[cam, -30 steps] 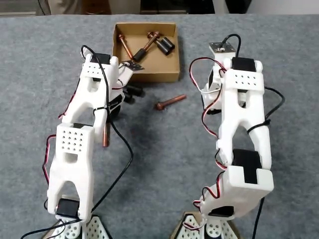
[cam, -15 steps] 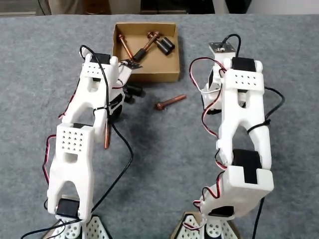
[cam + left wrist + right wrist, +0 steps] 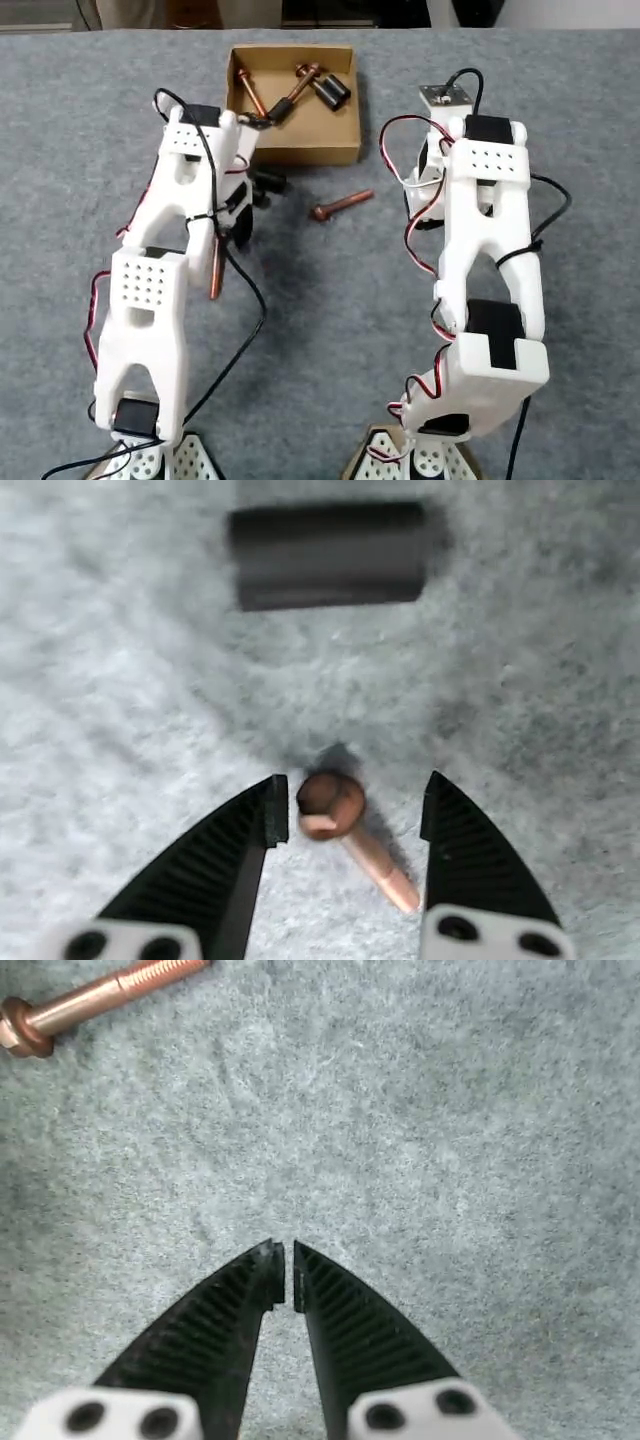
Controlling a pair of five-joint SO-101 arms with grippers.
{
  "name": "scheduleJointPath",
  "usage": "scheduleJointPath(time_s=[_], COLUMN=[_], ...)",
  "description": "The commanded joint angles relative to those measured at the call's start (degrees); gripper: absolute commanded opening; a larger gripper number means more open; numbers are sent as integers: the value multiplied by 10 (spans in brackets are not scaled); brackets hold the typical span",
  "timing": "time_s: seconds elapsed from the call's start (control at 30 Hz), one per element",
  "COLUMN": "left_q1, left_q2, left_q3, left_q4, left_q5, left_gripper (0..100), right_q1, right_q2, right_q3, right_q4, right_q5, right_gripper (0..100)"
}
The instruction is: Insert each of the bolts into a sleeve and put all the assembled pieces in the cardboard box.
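Since a second ago the left arm (image 3: 190, 195) has nudged its wrist slightly toward the cardboard box (image 3: 345, 150), a square, open-topped box holding copper bolts and black sleeves; a sleeve (image 3: 268, 183) lies just outside its near wall, a bolt (image 3: 214, 272) lies beside that arm, and a loose bolt (image 3: 341, 205) lies on open grey felt (image 3: 330, 300) between the arms. At the left wrist, the left gripper (image 3: 355, 785) stands part open, its ribbed black jaws straddling the bolt's hex head without gripping it, with the smooth cylindrical sleeve crosswise just beyond. At the right wrist, the right gripper (image 3: 289, 1260) is all but closed on nothing, with bare felt around it and the threaded loose bolt well apart.
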Motion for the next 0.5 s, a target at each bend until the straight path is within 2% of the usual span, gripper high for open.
scheduleJointPath(time_s=[0.0, 0.13, 0.27, 0.37, 0.47], left_q1=[-10, -7, -8, -13, -29], left_q2=[-67, -131, -204, -237, -261], left_q3=[-2, 65, 149, 210, 265], left_q4=[6, 6, 5, -13, -84], left_q5=[7, 10, 17, 83, 162], left_gripper=[217, 215, 151, 146, 164], right_q1=[-10, -10, -10, -16, -32], right_q2=[-4, -4, -4, -4, -4], right_q3=[-15, -23, -29, -29, -28], right_q4=[-7, -7, -7, -7, -7], right_q5=[4, 4, 3, 3, 3], right_gripper=[27, 27, 27, 27, 27])
